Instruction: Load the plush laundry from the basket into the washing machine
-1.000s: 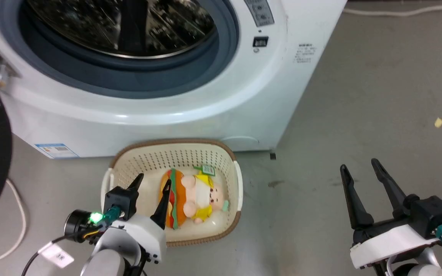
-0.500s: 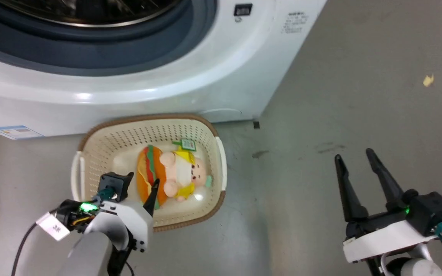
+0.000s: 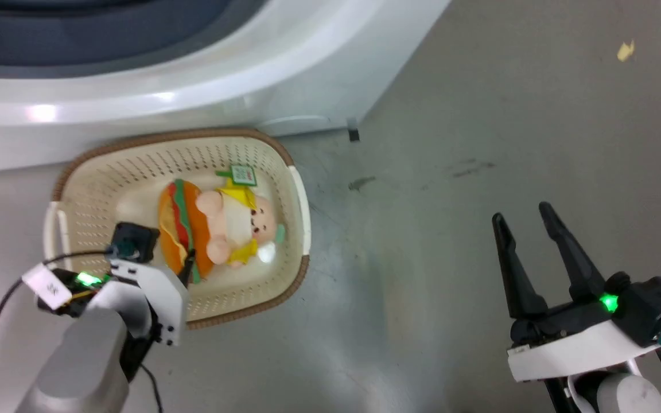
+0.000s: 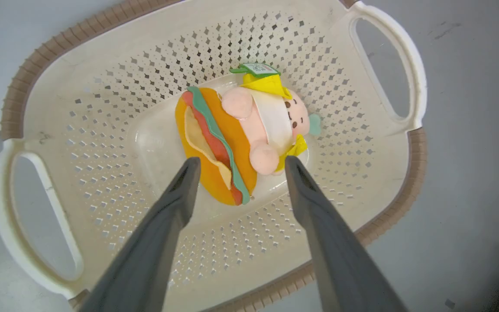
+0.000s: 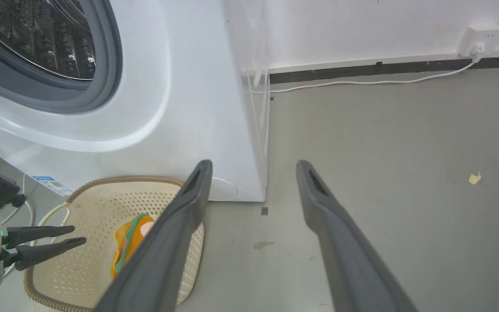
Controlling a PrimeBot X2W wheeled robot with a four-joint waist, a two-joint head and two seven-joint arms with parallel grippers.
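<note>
**Item 1. Left gripper**: lower left of the head view. The fingers are spread with nothing between them, poised over the near end of the basket. In the left wrist view the two tips frame the lower end of the toy, one on each side. Whether they touch it yet cannot be told.

**Item 2. Basket**: left of centre, on the floor just in front of the washer's base. Cream, perforated, with a brown rim.

**Item 3. Plush laundry**: lying near the middle of the basket floor. The hamburger half is to the left, the pink figure to the right, and the green tag at the upper end.

**Item 4. Washing machine**: across the upper left of the head view. In the right wrist view its mouth is open and the steel drum is in sight.

**Item 5. Right gripper**: lower right, over bare floor and well apart from the basket. The fingers are parted and it is empty.

**Step in hand (judged):** the descent to grasp the toy.

**Handling notes:**
- Lower the left gripper straight down and keep the tips off the perforations.
- Close across the thick join of bun and figure, not on the thin bun edge or the tag.
- The stuffing will probably give, so squeeze well in.
- The basket looks light and could come up with a snagged finger, so lift vertically and clear the rim before swinging toward the drum.
</note>
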